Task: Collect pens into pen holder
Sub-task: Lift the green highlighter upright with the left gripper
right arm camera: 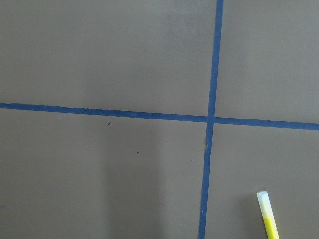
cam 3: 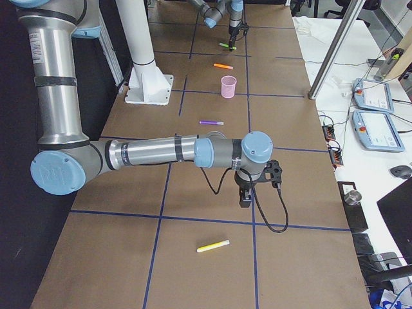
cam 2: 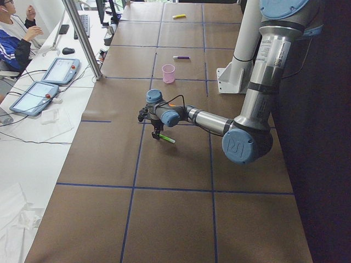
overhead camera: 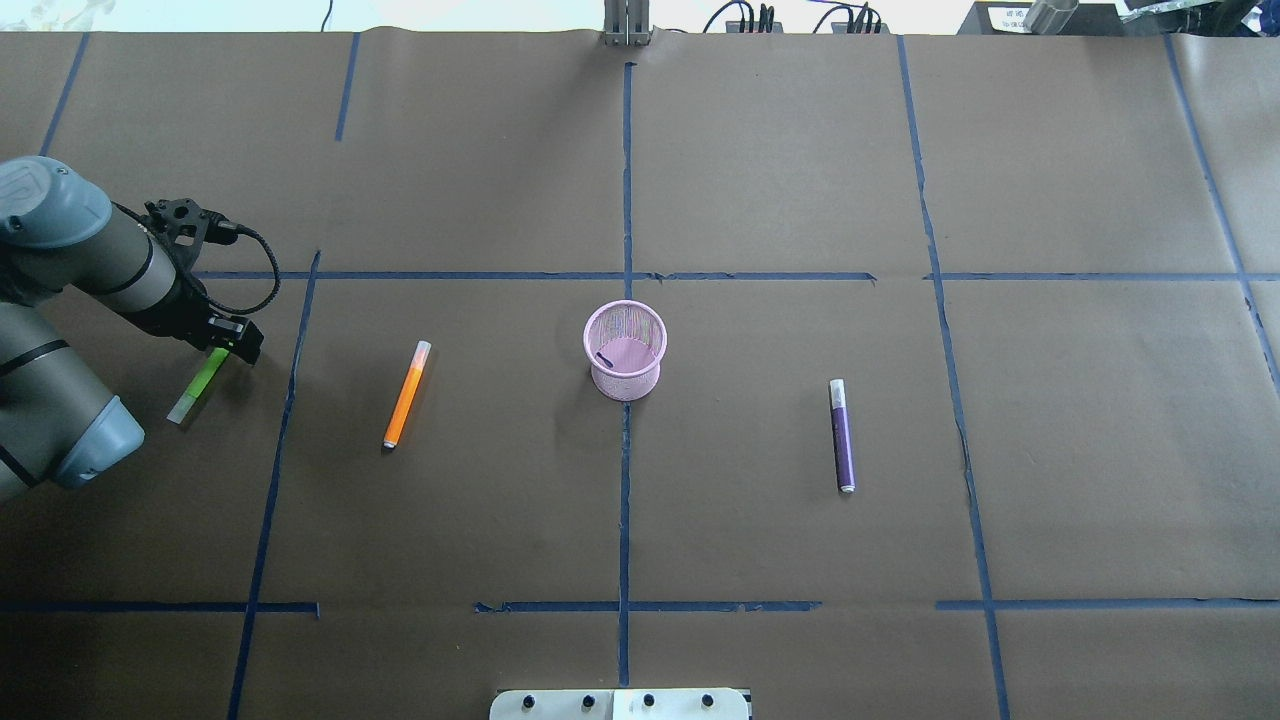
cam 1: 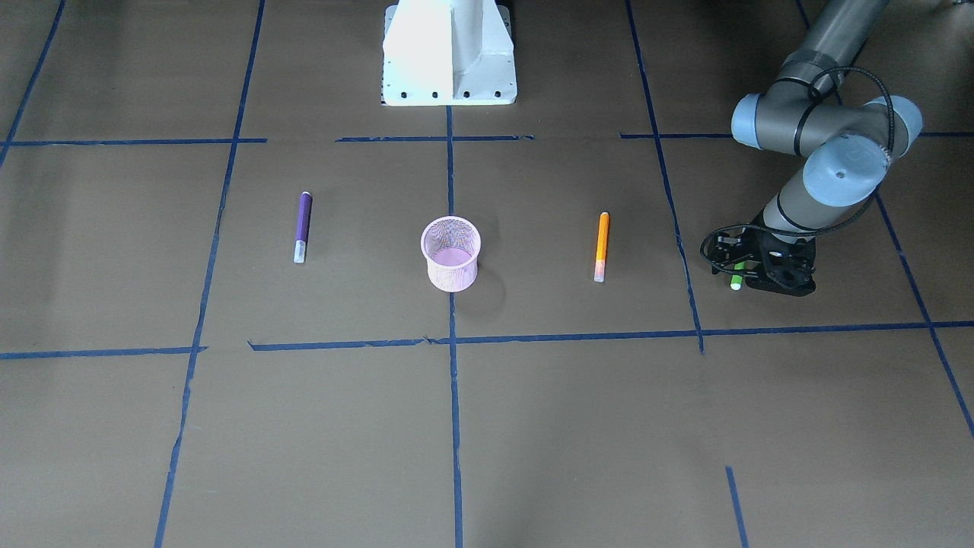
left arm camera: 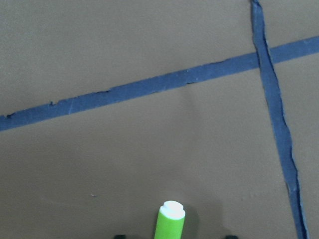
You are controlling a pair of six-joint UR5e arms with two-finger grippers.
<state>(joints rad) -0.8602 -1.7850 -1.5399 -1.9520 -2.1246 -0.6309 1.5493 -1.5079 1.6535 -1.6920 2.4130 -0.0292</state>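
The pink mesh pen holder [overhead camera: 625, 382] stands upright at the table's middle, with no pen in it. The orange pen [overhead camera: 406, 394] lies to its left and the purple pen [overhead camera: 842, 435] to its right. The green pen [overhead camera: 198, 385] lies at the far left. My left gripper [overhead camera: 228, 345] is low over its far end. In the left wrist view the green pen [left arm camera: 169, 224] sits between two dark fingertips [left arm camera: 119, 236] that stand well apart from it, so the gripper is open. My right gripper [cam 3: 244, 196] shows only in the exterior right view; I cannot tell its state.
A yellow pen [cam 3: 212, 246] lies near the right gripper, beyond the table part that the overhead view covers; it also shows in the right wrist view [right arm camera: 267, 219]. The robot's white base [cam 1: 449, 53] stands in front of the holder. Blue tape lines cross the brown table.
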